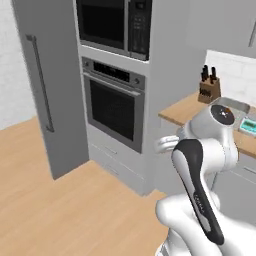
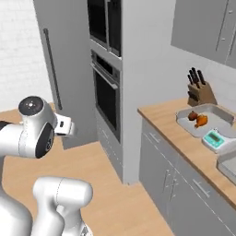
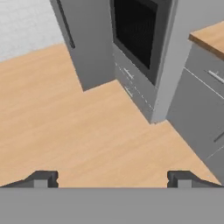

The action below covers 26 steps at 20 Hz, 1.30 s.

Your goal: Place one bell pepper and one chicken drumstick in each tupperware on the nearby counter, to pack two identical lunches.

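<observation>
On counter, far right of gripper: chicken drumstick in tupperware.
Jaws: spread wide, empty, aimed at floor.

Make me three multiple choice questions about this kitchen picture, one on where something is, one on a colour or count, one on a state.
1. Where does the knife block stand?
A. on the floor
B. on the counter by the wall
C. inside the oven

2. What colour is the scale's display?
A. teal
B. red
C. yellow

3. How is the gripper set?
A. shut on a pepper
B. shut on a drumstick
C. open, holding nothing

Answers: 1 B, the block sits at the back of the wooden top. 2 A, its screen shows teal. 3 C, in the hand view the finger tips stand far apart over bare floor.
</observation>
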### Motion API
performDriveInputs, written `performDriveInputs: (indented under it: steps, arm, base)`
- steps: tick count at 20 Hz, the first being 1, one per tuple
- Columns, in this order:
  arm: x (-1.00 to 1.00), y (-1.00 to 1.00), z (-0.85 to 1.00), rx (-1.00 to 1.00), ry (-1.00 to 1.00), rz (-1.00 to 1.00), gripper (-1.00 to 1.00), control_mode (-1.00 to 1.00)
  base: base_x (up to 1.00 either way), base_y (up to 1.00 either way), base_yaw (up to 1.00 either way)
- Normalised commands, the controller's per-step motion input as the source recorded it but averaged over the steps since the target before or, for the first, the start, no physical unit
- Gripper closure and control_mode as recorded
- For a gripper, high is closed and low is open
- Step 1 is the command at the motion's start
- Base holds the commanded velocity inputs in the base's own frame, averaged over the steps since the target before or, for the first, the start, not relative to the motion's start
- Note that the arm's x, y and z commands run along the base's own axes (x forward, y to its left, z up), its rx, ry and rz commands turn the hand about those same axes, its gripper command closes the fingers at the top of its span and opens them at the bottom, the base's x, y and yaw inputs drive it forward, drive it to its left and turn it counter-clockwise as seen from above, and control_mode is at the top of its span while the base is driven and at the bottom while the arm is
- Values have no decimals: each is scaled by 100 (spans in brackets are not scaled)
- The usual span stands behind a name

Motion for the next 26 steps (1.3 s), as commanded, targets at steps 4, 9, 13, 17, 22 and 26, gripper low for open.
performDriveInputs:
  steps: [4,9,13,17,22,26]
  arm:
    - [0,0,0,0,0,0,-100,100]
    - [0,0,0,0,0,0,-100,100]
    - [0,0,0,0,0,0,-100,100]
    - [0,0,0,0,0,0,-100,100]
    - [0,0,0,0,0,0,-100,100]
    - [0,0,0,0,0,0,-100,100]
  base:
    - [100,83,29]
    - [100,86,22]
    - [100,70,19]
    - [100,86,18]
    - [100,100,8]
    - [100,100,0]
